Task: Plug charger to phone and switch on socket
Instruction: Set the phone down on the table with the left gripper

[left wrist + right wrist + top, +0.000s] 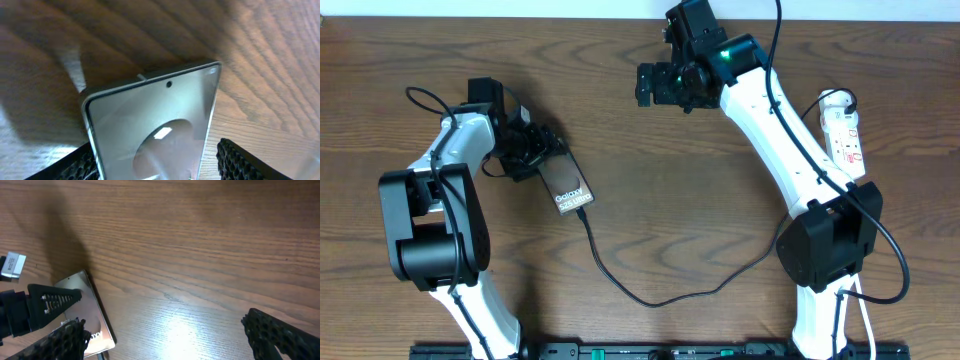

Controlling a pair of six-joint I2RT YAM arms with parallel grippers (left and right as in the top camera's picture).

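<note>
The phone point(569, 187) lies flat on the wooden table, left of centre, with white lettering on its screen. The charger point(650, 298), a thin black cable, meets the phone's lower edge and loops toward the right arm's base. My left gripper point(544, 153) straddles the phone's upper end. In the left wrist view the phone point(155, 120) sits between the fingers point(240, 160); the left one is at its edge and bare wood shows at the right one. The socket point(846, 132), a white strip, lies at the far right. My right gripper point(655, 85) hovers open over bare wood point(170, 345), with the phone point(87, 315) to its left.
The right arm point(780, 130) stretches diagonally between the socket and the table's middle. The socket's round white plug point(832, 100) is at its far end. The left arm's base point(540, 355) stands at the table's front edge. A black rail point(650, 351) runs along the front edge.
</note>
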